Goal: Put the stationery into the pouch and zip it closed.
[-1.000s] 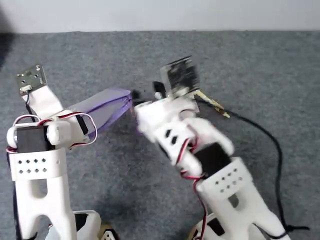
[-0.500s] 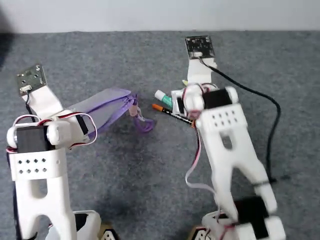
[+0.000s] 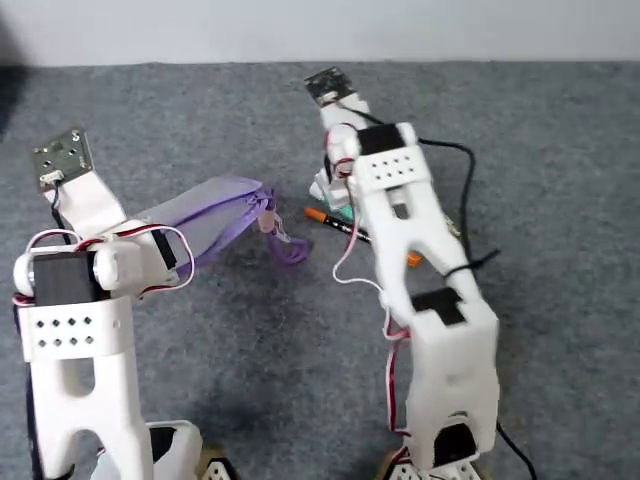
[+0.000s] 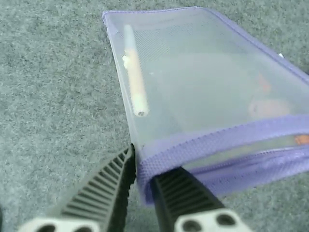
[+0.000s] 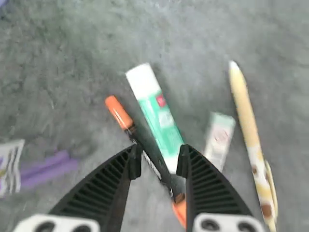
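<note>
A translucent purple pouch point(image 3: 210, 215) lies at centre left, its mouth and purple zip strap point(image 3: 287, 248) facing the stationery. My left gripper point(image 4: 142, 176) is shut on the pouch's point(image 4: 207, 96) near edge, and a cream pen point(image 4: 134, 72) shows inside it. My right gripper point(image 5: 158, 157) is open, hovering just above a green-and-white glue stick point(image 5: 157, 113) and an orange-capped black pen point(image 5: 120, 113). A small green-white eraser point(image 5: 218, 137) and a cream pen point(image 5: 246, 125) lie beside them. In the high view the right arm point(image 3: 400, 200) covers most of these, with the orange-capped pen point(image 3: 330, 220) poking out.
Grey carpet point(image 3: 250, 350) covers the whole table. A black cable point(image 3: 465, 200) runs along the right arm. The purple strap point(image 5: 43, 169) lies a short way from the stationery. Open carpet stretches to the right and in front of the pouch.
My right arm has swung away from the pouch's mouth and stretched out over the stationery. The zip strap now lies loose on the carpet. The left arm and pouch have stayed put.
</note>
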